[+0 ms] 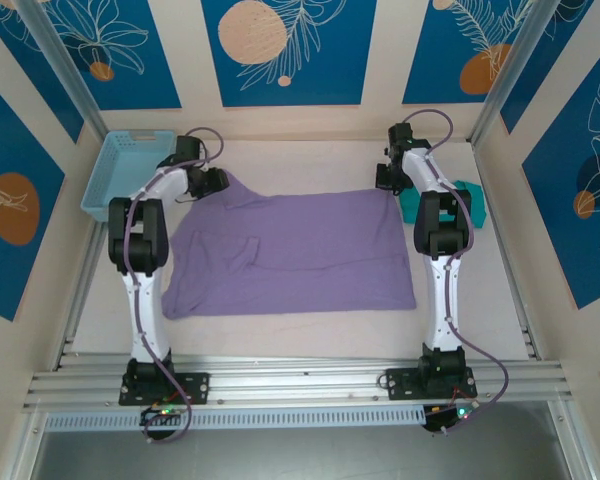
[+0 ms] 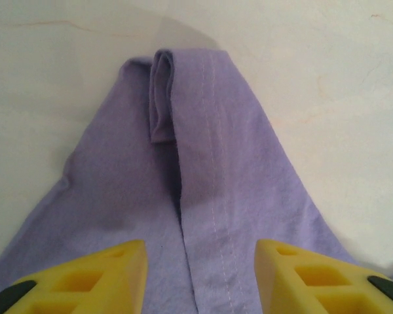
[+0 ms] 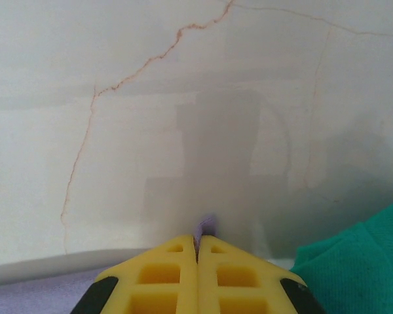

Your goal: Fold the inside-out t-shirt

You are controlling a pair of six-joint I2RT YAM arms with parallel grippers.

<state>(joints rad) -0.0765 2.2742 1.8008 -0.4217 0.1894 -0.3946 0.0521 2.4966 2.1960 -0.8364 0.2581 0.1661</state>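
The inside-out t-shirt [image 1: 300, 250] lies spread across the table, lavender-purple, with some creases near its left side. My left gripper [image 1: 220, 183] is over the shirt's far left corner. In the left wrist view it [image 2: 201, 275] is open, its yellow fingers [image 2: 92, 278] set apart on either side of a stitched hem and a fold of the t-shirt [image 2: 209, 183]. My right gripper [image 1: 385, 182] is at the shirt's far right corner. In the right wrist view it [image 3: 198, 241] is shut, and a small tuft of the purple t-shirt [image 3: 206, 226] pokes out between its tips.
A light blue basket [image 1: 125, 170] stands at the far left, just behind the left arm. A teal-green garment [image 1: 470, 205] lies beneath the right arm, and its edge [image 3: 360, 261] is beside the right fingers. Wall panels enclose the table on the far and side edges.
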